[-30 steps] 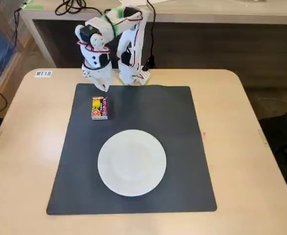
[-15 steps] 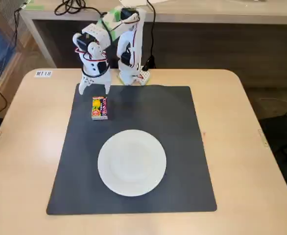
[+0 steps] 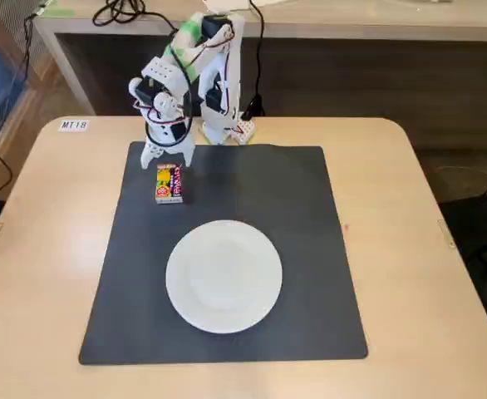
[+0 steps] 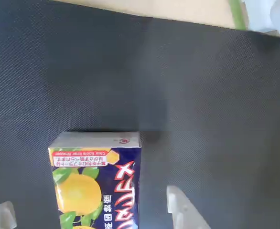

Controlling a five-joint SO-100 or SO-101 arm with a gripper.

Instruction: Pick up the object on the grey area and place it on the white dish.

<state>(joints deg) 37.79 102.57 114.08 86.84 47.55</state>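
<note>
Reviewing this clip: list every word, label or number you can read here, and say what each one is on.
"MT18": white label on the table, top left in the fixed view.
"Clear Edible Inner Wrapper": red band on the box, wrist view.
Large red and white Japanese characters on the box's dark blue side: stylised, not confidently readable.
Plate: no text.

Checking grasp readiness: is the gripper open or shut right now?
Open: in the wrist view, the gripper's two fingertips sit apart, flanking the box without touching it.

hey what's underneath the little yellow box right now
The box lies flat on the grey mat, which spreads out around it in both views. The mat patch directly beneath it is covered. The open claw straddles its far end.
</note>
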